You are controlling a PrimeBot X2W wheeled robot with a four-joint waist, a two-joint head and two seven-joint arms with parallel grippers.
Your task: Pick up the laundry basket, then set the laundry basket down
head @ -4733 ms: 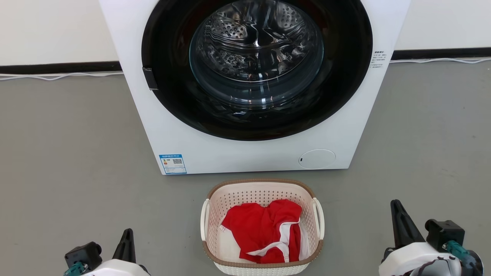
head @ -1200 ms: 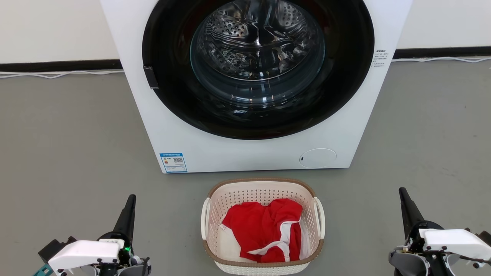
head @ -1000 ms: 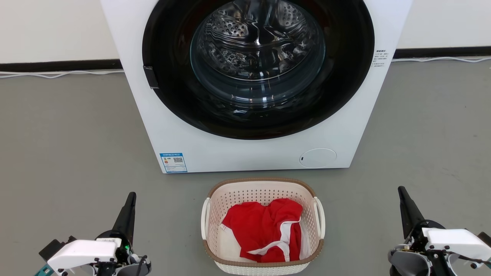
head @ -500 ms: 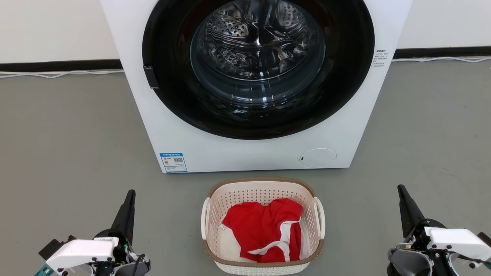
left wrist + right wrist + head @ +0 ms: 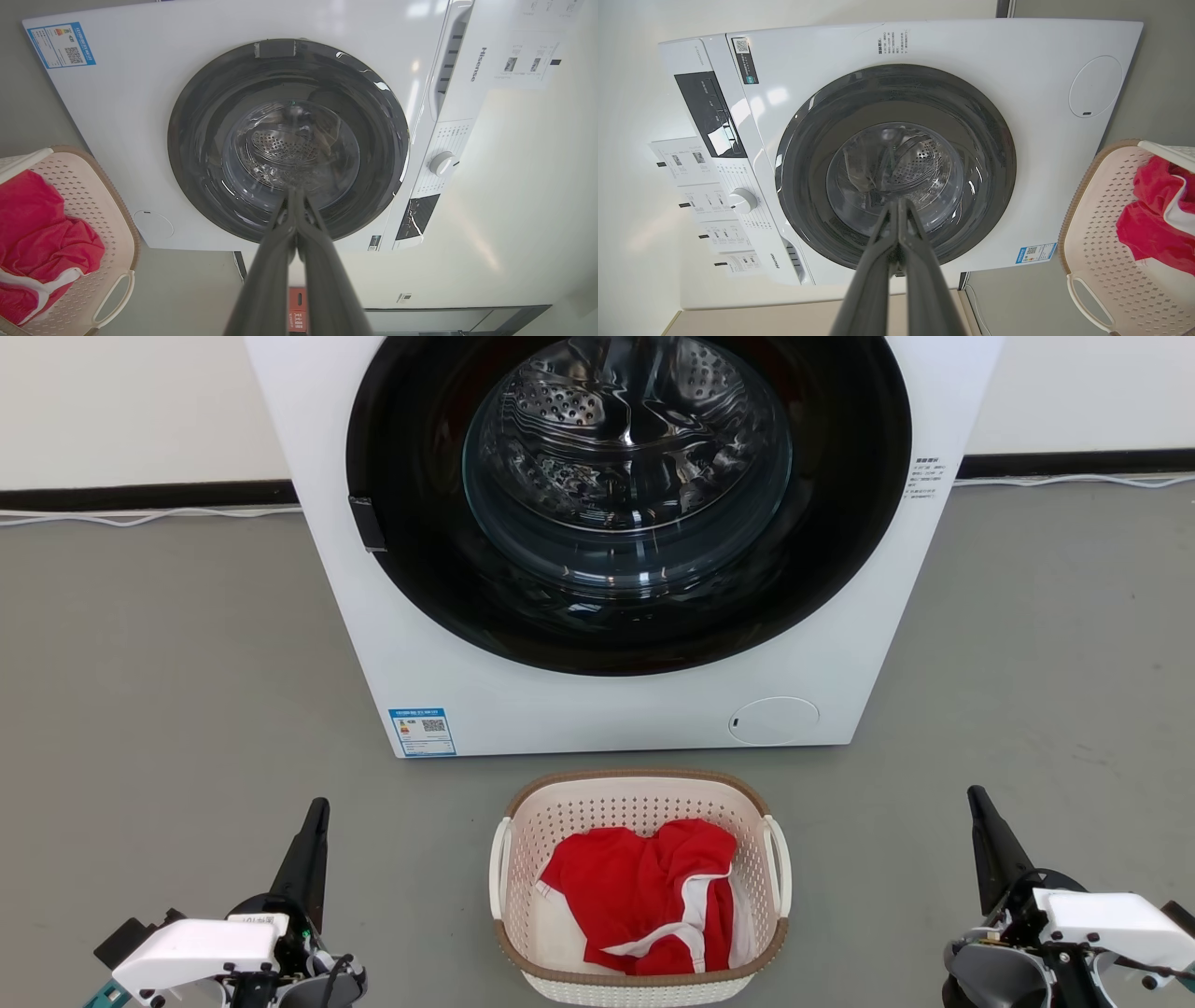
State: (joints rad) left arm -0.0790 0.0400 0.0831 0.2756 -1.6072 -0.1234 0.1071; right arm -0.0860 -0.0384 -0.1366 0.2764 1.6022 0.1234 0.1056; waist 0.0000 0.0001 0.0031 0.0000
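Two sets of fingers (image 5: 303,868) flank the laundry basket (image 5: 640,775).

Bright, even indoor light washes the grey floor (image 5: 140,663), leaving only faint, soft shadows beside the basket (image 5: 644,803). Reflections streak the washer (image 5: 560,709) across its glass door (image 5: 625,467). In both wrist views glare spots its white front, and the wide lens bows its straight edges.
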